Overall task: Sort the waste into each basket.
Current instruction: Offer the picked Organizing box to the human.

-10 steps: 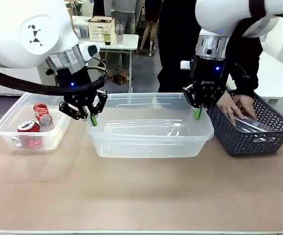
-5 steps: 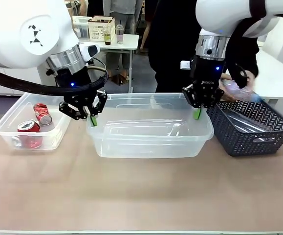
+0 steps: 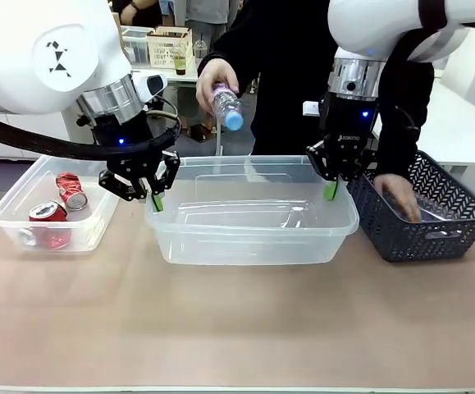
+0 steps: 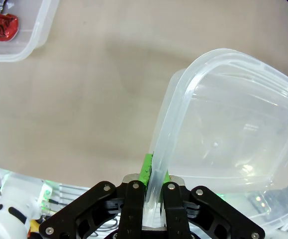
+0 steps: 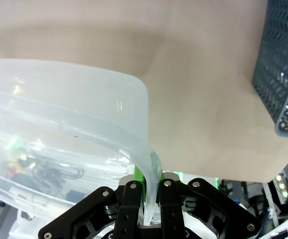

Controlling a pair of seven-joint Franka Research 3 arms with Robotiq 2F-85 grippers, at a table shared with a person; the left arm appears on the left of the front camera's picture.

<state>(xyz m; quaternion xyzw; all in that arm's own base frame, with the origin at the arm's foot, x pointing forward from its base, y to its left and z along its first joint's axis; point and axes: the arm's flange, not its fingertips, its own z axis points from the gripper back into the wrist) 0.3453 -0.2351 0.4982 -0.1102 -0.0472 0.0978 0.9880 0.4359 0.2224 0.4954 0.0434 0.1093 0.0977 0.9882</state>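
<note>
My left gripper point(image 3: 156, 199) is clamped on the rolled rim of the large clear tub point(image 3: 253, 238) at its left end; in the left wrist view the green pads point(image 4: 146, 169) pinch the tub wall between them. My right gripper point(image 3: 331, 190) is closed the same way on the tub's right end, and the right wrist view shows that rim squeezed between its fingers. Both arms hold this tub near the middle of the bench point(image 3: 237, 328), toward the far edge. I see nothing lying inside it.

Near the bench's left edge sits a smaller clear tub point(image 3: 7, 215) holding red cans point(image 3: 70, 190), one of which also shows at the top left corner of the left wrist view. Just beside the large tub, toward the right edge, stands a dark grey lattice basket point(image 3: 434, 234).

Across the bench, the person's hand point(image 3: 211, 89) holds a clear plastic bottle point(image 3: 228, 107) with a blue cap, tilted cap-down, above the large tub's far rim. Their other hand point(image 3: 401, 193) reaches into the lattice basket.
</note>
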